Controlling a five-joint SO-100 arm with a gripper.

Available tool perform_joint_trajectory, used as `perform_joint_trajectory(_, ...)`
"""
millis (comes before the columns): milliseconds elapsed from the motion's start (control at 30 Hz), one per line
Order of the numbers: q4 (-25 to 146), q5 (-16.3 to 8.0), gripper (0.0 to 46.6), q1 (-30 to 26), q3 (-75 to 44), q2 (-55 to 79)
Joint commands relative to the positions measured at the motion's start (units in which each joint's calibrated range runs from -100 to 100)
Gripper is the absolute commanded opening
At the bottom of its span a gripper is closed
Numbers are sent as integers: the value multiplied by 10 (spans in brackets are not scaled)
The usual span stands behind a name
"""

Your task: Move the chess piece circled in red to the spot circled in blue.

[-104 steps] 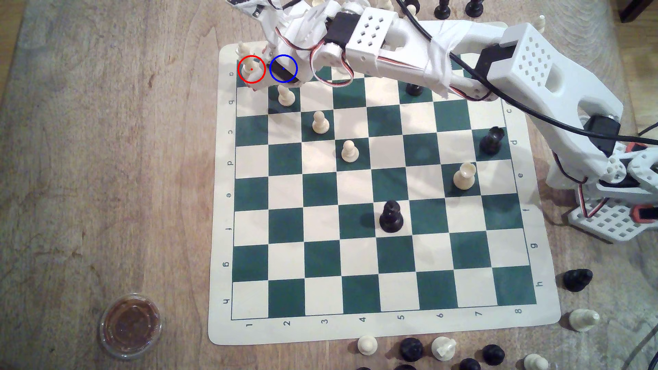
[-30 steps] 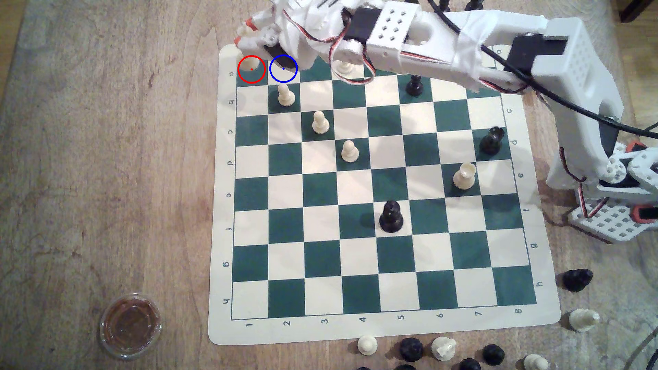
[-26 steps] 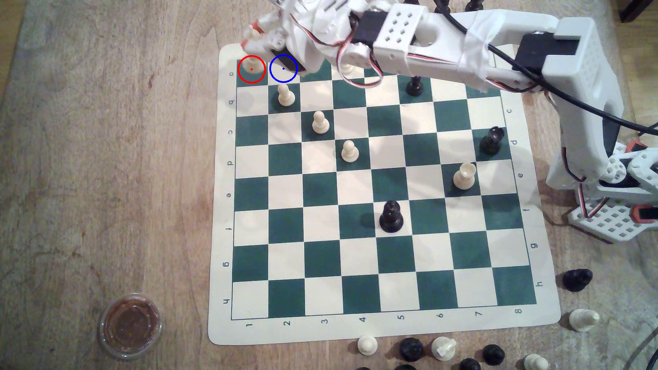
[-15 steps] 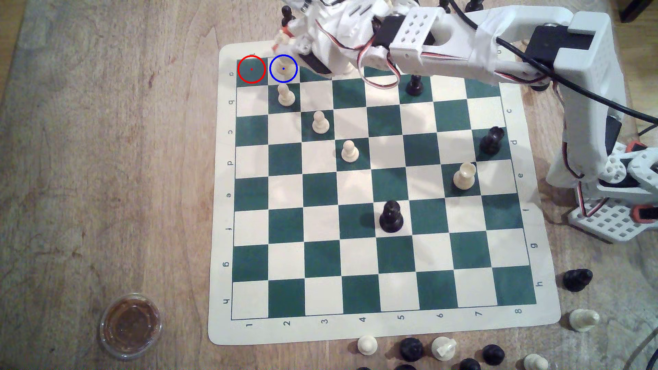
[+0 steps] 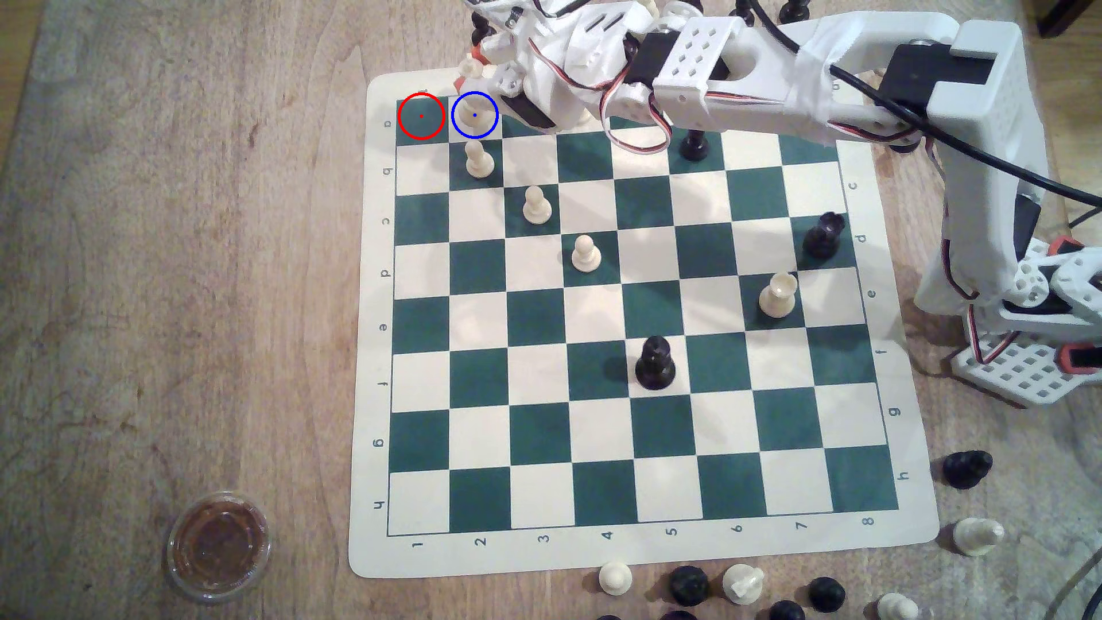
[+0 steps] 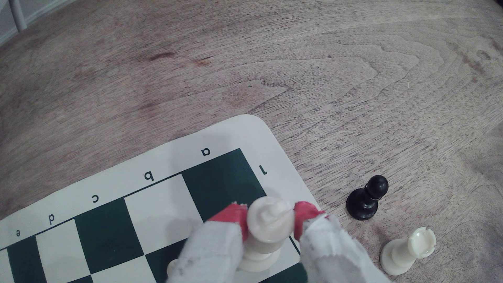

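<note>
White printed arm point(image 5: 775, 77) with perforated housings, black servos, red-white-black wires, white tape; the tool point(image 6: 270, 217) has red tips.

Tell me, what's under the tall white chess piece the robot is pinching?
The tall cream piece sits between the gripper's red-tipped fingers. Its base is over the blue-circled cream square. Whether it touches the board is hidden.

White arm point(image 5: 745, 83) stretched low and nearly level, wrist bent down, red-tipped claw point(image 6: 270, 217) pinched narrow, fingers point(image 6: 231, 217) cloth-wrapped
</note>
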Motion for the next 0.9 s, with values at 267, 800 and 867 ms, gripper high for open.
perform_joint_trajectory(267,-23,0,14,-3,-76,3)
perform_joint_trajectory(800,-22,5,26,1,-78,27)
perform_joint_trajectory(867,-22,6,26,0,-76,29)
